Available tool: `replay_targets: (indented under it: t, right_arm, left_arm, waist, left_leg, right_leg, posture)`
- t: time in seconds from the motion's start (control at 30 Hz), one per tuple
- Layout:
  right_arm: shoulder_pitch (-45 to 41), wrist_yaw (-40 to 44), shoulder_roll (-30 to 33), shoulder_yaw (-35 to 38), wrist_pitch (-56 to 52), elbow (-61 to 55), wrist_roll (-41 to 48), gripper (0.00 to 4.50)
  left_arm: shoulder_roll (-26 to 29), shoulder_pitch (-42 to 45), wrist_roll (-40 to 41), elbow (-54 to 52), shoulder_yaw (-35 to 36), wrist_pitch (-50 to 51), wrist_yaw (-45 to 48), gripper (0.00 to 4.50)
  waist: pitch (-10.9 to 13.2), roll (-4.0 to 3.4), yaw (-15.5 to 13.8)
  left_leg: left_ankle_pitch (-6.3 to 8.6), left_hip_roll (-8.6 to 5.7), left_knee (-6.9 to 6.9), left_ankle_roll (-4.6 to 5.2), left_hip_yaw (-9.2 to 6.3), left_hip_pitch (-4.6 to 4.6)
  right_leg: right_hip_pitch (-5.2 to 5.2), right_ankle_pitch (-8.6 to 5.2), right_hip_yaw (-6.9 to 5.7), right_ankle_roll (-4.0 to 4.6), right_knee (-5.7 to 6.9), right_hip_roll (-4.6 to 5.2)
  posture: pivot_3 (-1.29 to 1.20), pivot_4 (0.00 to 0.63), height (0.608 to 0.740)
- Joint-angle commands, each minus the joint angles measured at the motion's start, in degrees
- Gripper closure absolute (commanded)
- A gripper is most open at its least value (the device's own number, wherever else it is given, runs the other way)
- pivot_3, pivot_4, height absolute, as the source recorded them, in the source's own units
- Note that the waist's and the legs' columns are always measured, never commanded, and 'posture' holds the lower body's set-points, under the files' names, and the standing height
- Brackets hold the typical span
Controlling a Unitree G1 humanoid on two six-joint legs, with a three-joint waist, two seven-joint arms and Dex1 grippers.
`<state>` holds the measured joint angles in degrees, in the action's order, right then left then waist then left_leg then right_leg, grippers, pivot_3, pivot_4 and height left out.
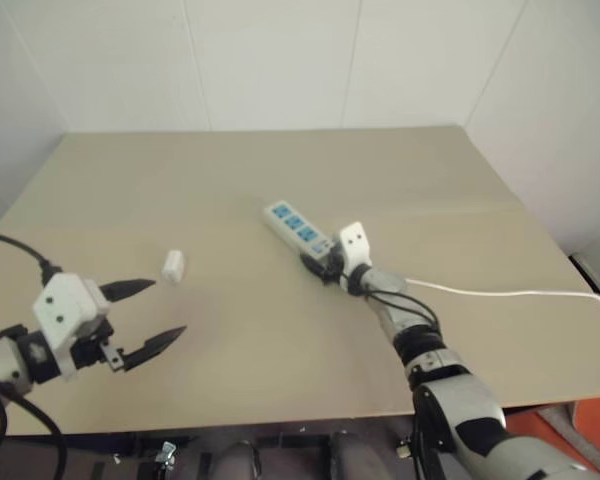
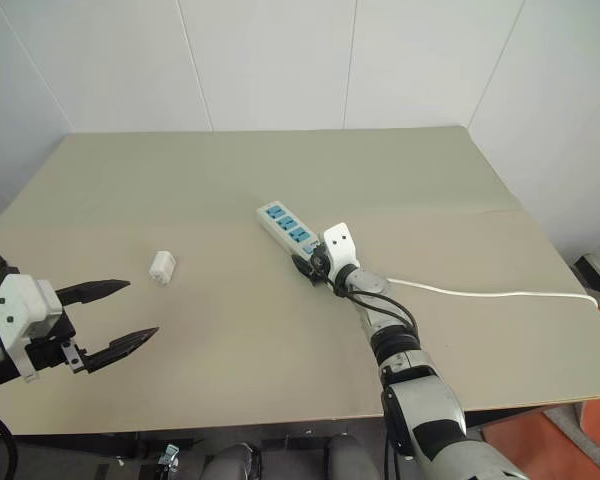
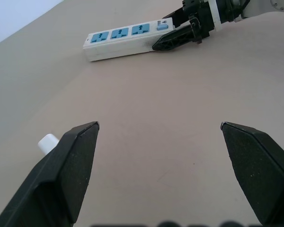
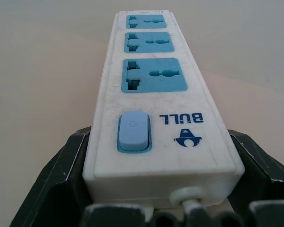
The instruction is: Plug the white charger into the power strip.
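The power strip (image 1: 295, 227) is a long white bar with three blue sockets. It lies slantwise in the middle of the tan table. My right gripper (image 1: 320, 265) holds its switch end (image 4: 133, 131), with one black finger pressed against each long side. The white charger (image 1: 173, 265) is a small white block. It lies alone on the table, to the left of the strip. My left gripper (image 1: 170, 307) hovers open and empty, nearer the front edge than the charger. In the left wrist view, the charger (image 3: 48, 142) peeks out beside one finger.
The strip's thin white cord (image 1: 500, 294) trails off to the right across the table. The table (image 1: 280, 360) has bare surface between the charger and the strip. White walls close in the back and the right side.
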<state>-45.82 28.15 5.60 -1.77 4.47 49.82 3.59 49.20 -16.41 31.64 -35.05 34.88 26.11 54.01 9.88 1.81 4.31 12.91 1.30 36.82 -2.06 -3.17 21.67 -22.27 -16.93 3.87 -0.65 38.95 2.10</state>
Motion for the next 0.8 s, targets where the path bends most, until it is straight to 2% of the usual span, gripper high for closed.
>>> replay_targets:
  t: [0.03,0.1,0.23,0.33,0.43,0.57,0.67,0.8]
  right_arm:
    - [1.4,0.9,-0.9,0.3,2.2,2.3,0.2,1.05]
    - [1.7,0.9,-1.0,0.5,3.3,2.8,0.0,1.05]
    - [4.0,6.8,0.7,-0.4,6.8,-2.3,0.7,1.05]
    - [7.3,15.5,3.9,-1.5,6.9,-11.5,2.9,1.05]
    - [10.8,26.5,8.5,-3.2,3.1,-23.2,7.1,1.05]
    - [14.0,37.2,13.9,-5.7,-1.4,-33.6,11.2,1.05]
    - [15.5,43.0,16.9,-7.9,-2.3,-37.0,12.2,1.05]
    - [16.6,46.5,17.6,-11.3,1.9,-34.4,9.2,1.05]
  left_arm:
    - [0.1,0.0,0.3,-1.4,2.2,-1.1,-0.1,0.0]
    - [0.2,0.0,0.4,-1.4,2.3,-1.0,-0.1,0.0]
    - [0.2,-0.1,0.6,-1.6,2.3,-0.9,0.0,0.0]
    - [0.4,-0.1,0.8,-1.5,2.5,-0.8,0.3,0.0]
    - [0.8,0.3,0.8,-0.7,2.5,-0.9,0.8,0.0]
    - [1.1,1.0,0.8,0.1,2.0,-0.9,1.4,0.0]
    - [1.3,1.7,0.7,0.5,1.4,-0.8,1.6,0.0]
    - [1.4,2.4,0.9,0.7,0.9,-0.7,1.8,0.0]
  waist:
    - [0.0,0.0,0.0]
    - [0.0,0.0,0.0]
    - [0.0,0.0,-0.1]
    - [0.0,-0.01,-0.3]
    - [0.1,-0.07,-0.4]
    - [0.1,-0.12,-0.3]
    - [0.1,-0.11,-0.3]
    - [0.1,-0.1,-0.3]
  left_leg:
    - [0.0,0.01,0.0,0.0,0.0,0.0]
    - [0.0,0.01,-0.01,0.0,0.01,-0.01]
    - [0.0,0.01,-0.03,0.0,0.01,0.0]
    - [0.01,0.01,-0.04,0.0,0.01,0.08]
    - [0.01,0.01,-0.04,0.0,-0.01,0.19]
    - [0.01,0.01,-0.04,0.0,-0.01,0.2]
    - [0.01,0.03,-0.04,0.01,0.0,0.18]
    - [0.01,0.09,-0.04,0.01,0.01,0.17]
  right_leg:
    - [0.0,0.0,0.01,0.0,0.0,0.0]
    - [0.0,0.0,0.01,0.0,0.0,-0.01]
    - [0.0,0.0,0.02,0.0,-0.01,-0.01]
    - [-0.03,0.0,0.01,0.0,-0.05,0.01]
    - [-0.09,0.0,-0.01,-0.01,-0.07,0.07]
    - [-0.11,0.0,-0.01,-0.01,-0.07,0.09]
    - [-0.11,-0.01,-0.03,-0.02,-0.08,0.01]
    - [-0.11,-0.01,-0.03,-0.01,-0.07,-0.04]
  posture:
    - [0.0,0.15,0.74]
    - [0.0,0.15,0.74]
    - [0.0,0.15,0.74]
    - [0.0,0.15,0.74]
    - [0.0,0.15,0.74]
    - [0.0,0.15,0.74]
    - [0.0,0.15,0.74]
    - [0.0,0.15,0.74]
